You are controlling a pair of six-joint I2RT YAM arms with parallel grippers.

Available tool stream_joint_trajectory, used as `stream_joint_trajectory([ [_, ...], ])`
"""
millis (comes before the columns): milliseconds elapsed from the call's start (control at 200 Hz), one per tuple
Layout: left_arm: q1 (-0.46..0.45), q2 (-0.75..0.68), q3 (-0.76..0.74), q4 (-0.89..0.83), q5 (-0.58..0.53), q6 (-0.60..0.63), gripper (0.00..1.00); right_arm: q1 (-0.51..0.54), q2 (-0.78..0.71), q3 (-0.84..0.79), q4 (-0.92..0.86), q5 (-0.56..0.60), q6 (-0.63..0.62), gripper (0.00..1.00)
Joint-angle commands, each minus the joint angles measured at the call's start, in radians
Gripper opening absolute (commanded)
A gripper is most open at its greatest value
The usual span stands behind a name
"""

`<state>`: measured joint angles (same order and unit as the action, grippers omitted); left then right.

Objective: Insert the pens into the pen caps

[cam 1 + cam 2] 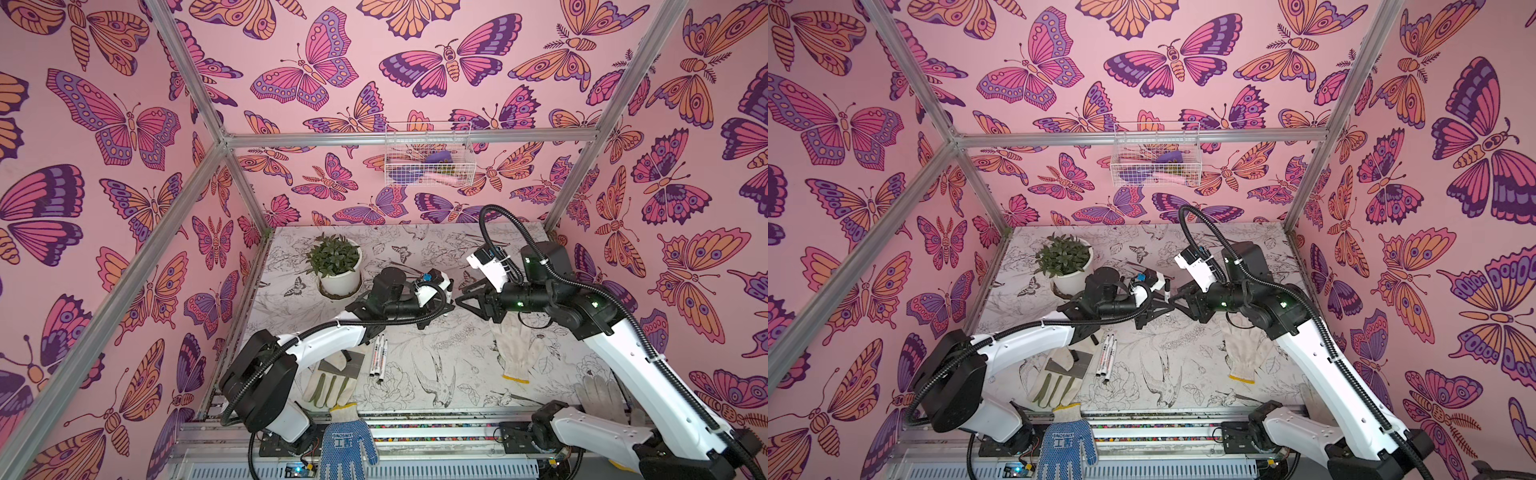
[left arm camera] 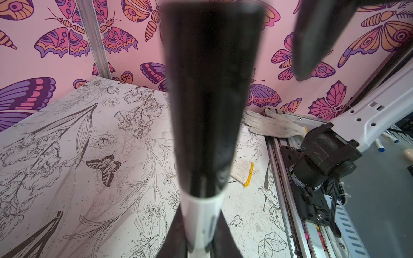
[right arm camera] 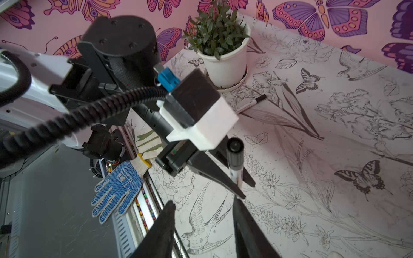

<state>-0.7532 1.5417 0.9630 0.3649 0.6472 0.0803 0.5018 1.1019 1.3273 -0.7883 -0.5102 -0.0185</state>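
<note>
My left gripper (image 2: 200, 215) is shut on a white pen (image 2: 201, 221) held upright, and a black pen cap (image 2: 212, 100) sits on its upper end. In the right wrist view the same capped pen (image 3: 235, 160) stands between the left gripper's fingers (image 3: 225, 181). My right gripper (image 3: 203, 202) is open and empty, its tips just short of that pen; in both top views it (image 1: 459, 300) (image 1: 1177, 302) faces the left gripper (image 1: 448, 306) (image 1: 1168, 305) at mid-table. Three more pens (image 1: 380, 357) (image 1: 1106, 353) lie side by side at the front left. Another pen (image 3: 250, 103) lies by the pot.
A potted plant (image 1: 338, 274) stands at the back left. A white glove (image 1: 513, 353) lies under the right arm, a green-fingered glove (image 1: 328, 386) with a grey patch (image 1: 351, 361) beside the three pens, a blue glove (image 1: 347, 444) on the front rail. A wire basket (image 1: 428, 153) hangs on the back wall.
</note>
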Motion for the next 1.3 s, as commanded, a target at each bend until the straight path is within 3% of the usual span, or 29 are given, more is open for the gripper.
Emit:
stream_joint_trajectory([
  [0,-0.008,-0.028,0.012,-0.012,0.025,0.026,0.00,-0.006,0.021,0.020,0.049,0.004,0.015,0.43],
  [786,-0.015,-0.024,0.034,-0.007,0.149,-0.040,0.00,-0.005,0.081,0.006,0.163,0.005,0.061,0.30],
  [971,-0.015,-0.021,0.034,-0.005,0.142,-0.056,0.00,-0.005,0.087,0.001,0.172,-0.011,0.077,0.15],
  [1057,-0.002,-0.017,0.055,-0.010,0.122,-0.126,0.00,-0.005,0.085,-0.009,0.156,-0.008,0.070,0.07],
  [1207,0.066,0.032,0.161,-0.034,0.131,-0.393,0.00,-0.005,0.072,-0.058,0.142,0.003,0.087,0.01],
  [1292,0.073,0.041,0.203,-0.056,0.102,-0.418,0.00,-0.006,0.063,-0.098,0.137,0.001,0.107,0.00],
])
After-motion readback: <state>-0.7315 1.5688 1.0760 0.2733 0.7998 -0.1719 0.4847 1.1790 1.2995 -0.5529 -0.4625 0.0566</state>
